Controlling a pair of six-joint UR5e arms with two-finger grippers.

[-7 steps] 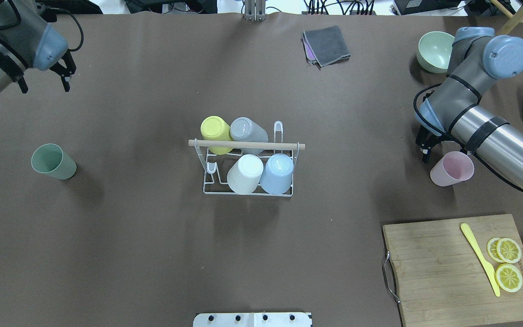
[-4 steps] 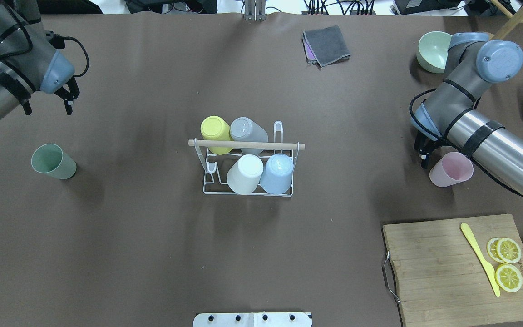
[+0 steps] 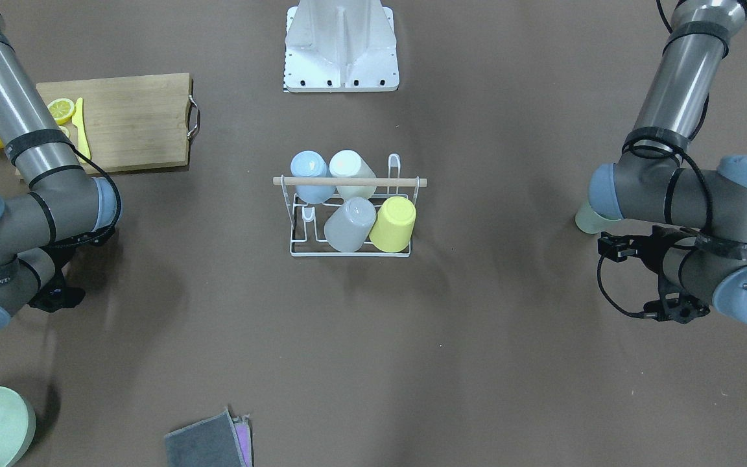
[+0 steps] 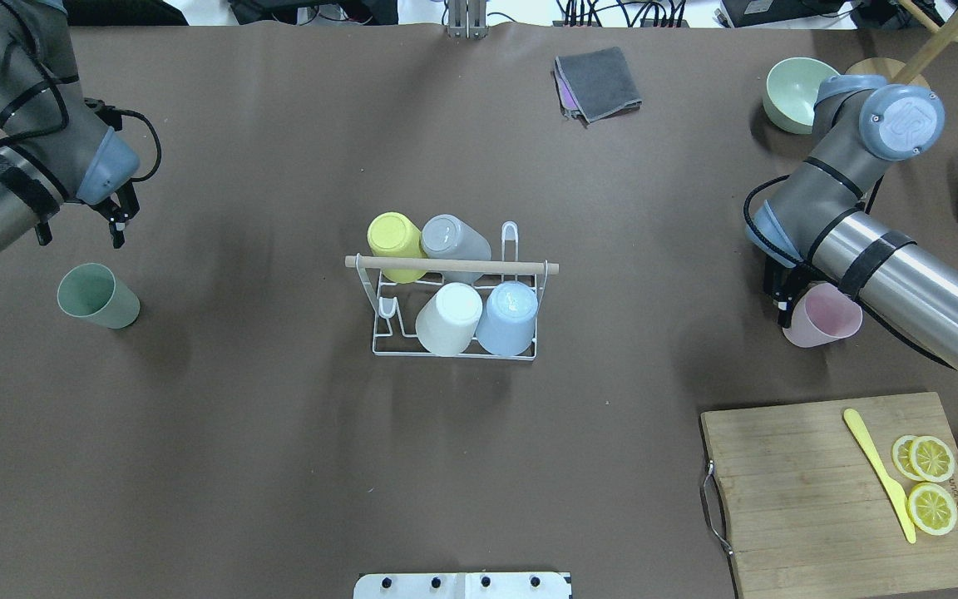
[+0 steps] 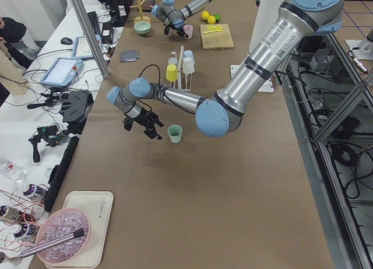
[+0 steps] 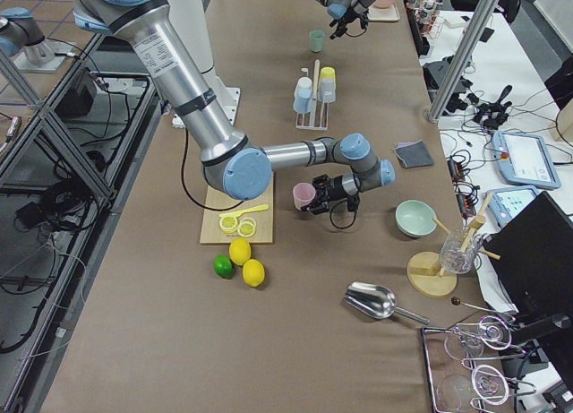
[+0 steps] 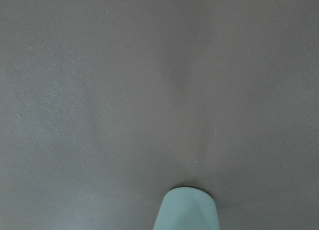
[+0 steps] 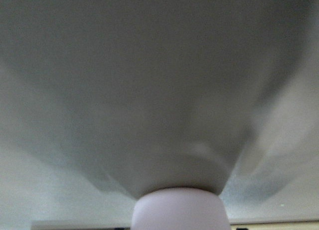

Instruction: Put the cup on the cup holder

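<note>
Your left hand (image 4: 117, 223) hangs released near the green cup (image 4: 96, 295). Your right hand (image 4: 783, 301) is against the pink cup (image 4: 827, 314), grip impossible to tell; the cup holder (image 4: 454, 264) stands well apart between them.

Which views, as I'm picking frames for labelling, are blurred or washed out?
Right wrist-mounted: badly out of focus, the pink cup a pale blur at the bottom edge, the table washed grey-green. Left wrist-mounted: soft, only part of the green cup showing at the bottom. Overhead exterior: sharp, evenly lit, with faint soft shadows near the cup holder. Exterior front-facing: sharp too.
</note>
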